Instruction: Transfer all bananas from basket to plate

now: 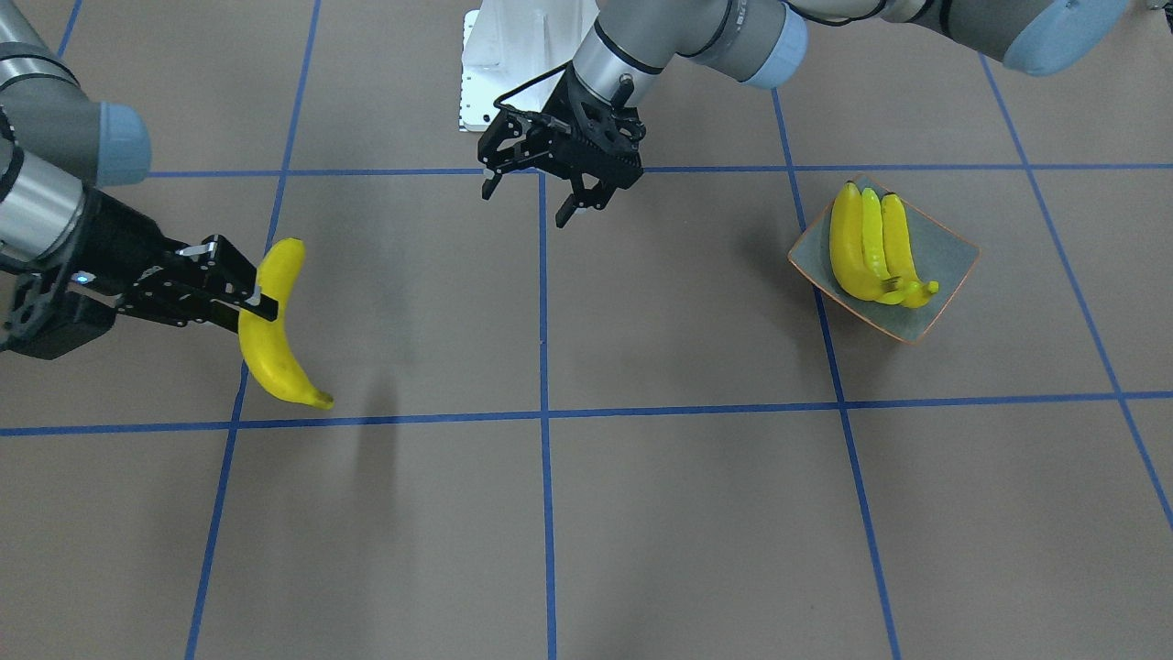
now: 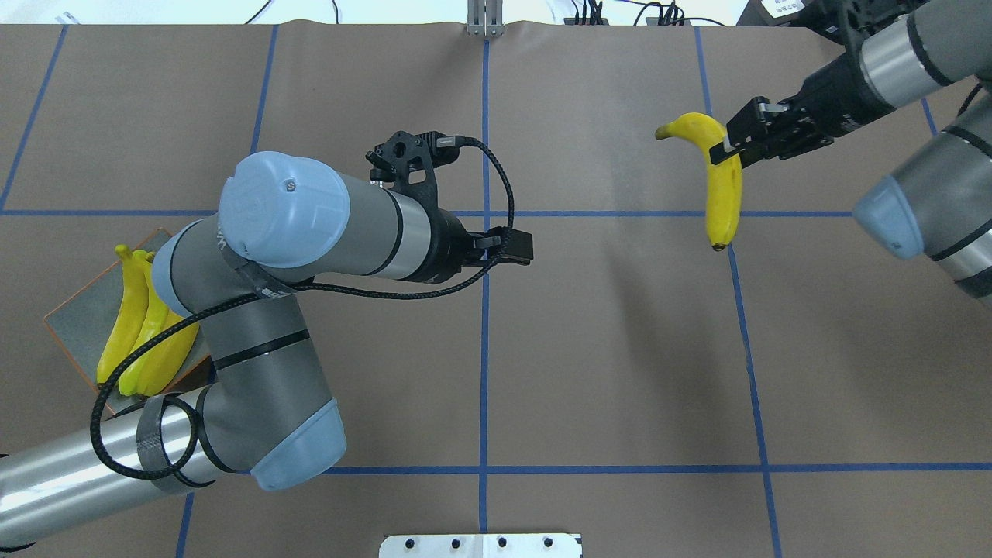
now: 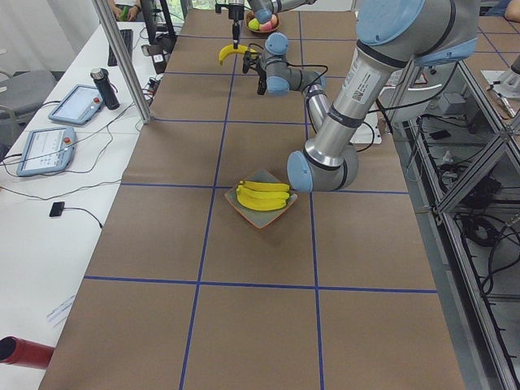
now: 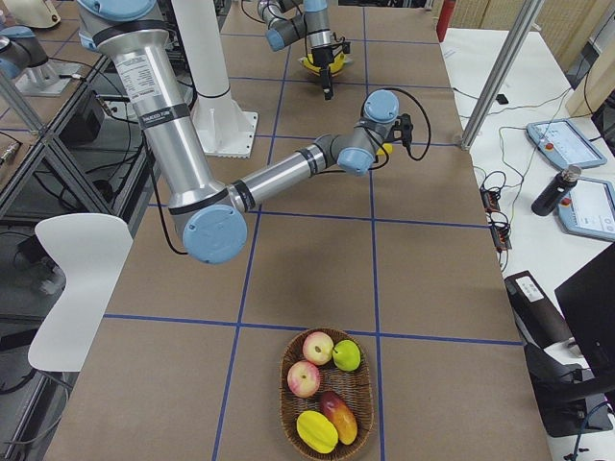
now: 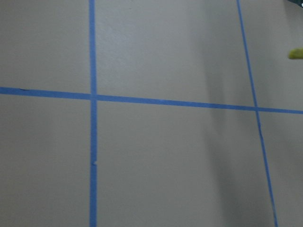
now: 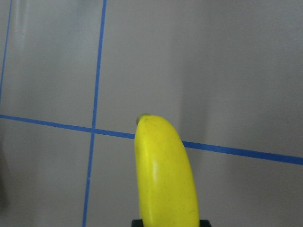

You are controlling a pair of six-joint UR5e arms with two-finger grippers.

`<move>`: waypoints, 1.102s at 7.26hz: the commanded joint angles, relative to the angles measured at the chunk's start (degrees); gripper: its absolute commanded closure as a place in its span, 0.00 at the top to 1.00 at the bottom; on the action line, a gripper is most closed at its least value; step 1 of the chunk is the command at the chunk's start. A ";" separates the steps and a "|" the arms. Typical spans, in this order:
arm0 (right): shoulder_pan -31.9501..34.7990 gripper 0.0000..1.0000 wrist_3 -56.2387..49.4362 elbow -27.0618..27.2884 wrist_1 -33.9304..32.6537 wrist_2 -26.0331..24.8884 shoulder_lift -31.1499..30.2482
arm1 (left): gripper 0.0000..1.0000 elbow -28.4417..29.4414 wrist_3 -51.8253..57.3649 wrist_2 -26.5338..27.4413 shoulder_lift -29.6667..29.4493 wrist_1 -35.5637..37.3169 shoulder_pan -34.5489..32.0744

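Note:
My right gripper [image 1: 259,301] is shut on the middle of a yellow banana [image 1: 273,330] and holds it in the air above the table; it also shows in the overhead view [image 2: 722,186] and fills the right wrist view [image 6: 165,179]. Three bananas [image 1: 871,247] lie side by side on the grey-green plate [image 1: 948,252] with its orange rim, at the table's left end [image 2: 81,306]. My left gripper [image 1: 527,202] is open and empty, hovering over the table's middle between the plate and the held banana. The basket [image 4: 327,394] holds no bananas.
The wicker basket at the table's right end holds apples, a mango and other fruit [image 4: 317,375]. A white mounting base [image 1: 513,64] stands at the robot's side. Blue tape lines grid the brown table. My left arm's elbow [image 2: 279,209] partly overhangs the plate.

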 commanded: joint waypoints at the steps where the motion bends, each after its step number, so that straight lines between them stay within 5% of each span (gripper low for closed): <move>1: -5.98 0.00 8.90 1.62 0.00 -5.14 3.46 | 1.00 0.13 0.08 0.09 -3.07 -0.15 1.88; 8: -12.24 0.00 17.19 5.75 -0.08 -6.83 5.41 | 1.00 3.81 0.25 0.36 -4.66 -2.61 2.15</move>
